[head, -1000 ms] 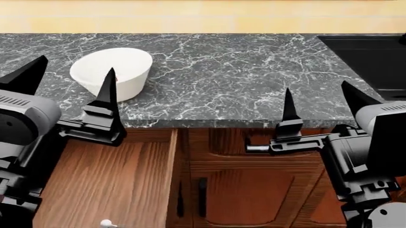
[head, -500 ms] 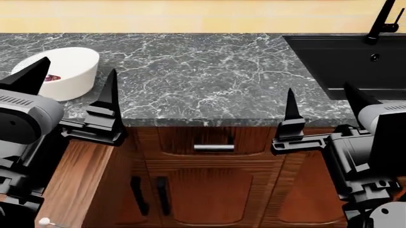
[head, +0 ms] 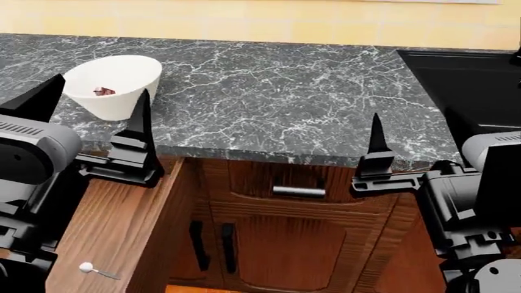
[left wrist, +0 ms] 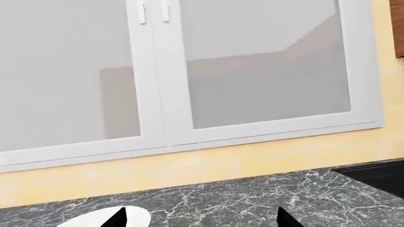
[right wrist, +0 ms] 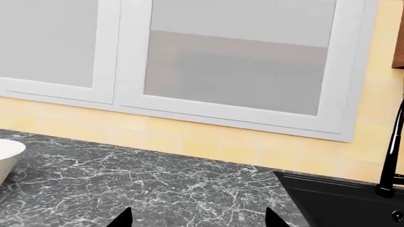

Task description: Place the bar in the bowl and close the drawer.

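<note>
The white bowl stands on the dark marble counter at the back left, with the dark red bar lying inside it. In the head view my left gripper is open just in front of the bowl, nothing between its fingers. The bowl's rim shows beside one fingertip in the left wrist view. The reddish-brown drawer stands pulled out below my left arm. My right gripper is open and empty over the counter's front edge, far right of the bowl.
A small white spoon lies on the drawer floor. A narrower drawer front with a silver handle and cabinet doors sit below the counter. A black sink with a faucet is at the right. Windows and a yellow tiled wall rise behind.
The head view swung right, then partly back left. The bowl now sits further right in view, with the bar visible inside. Both grippers keep their pose.
</note>
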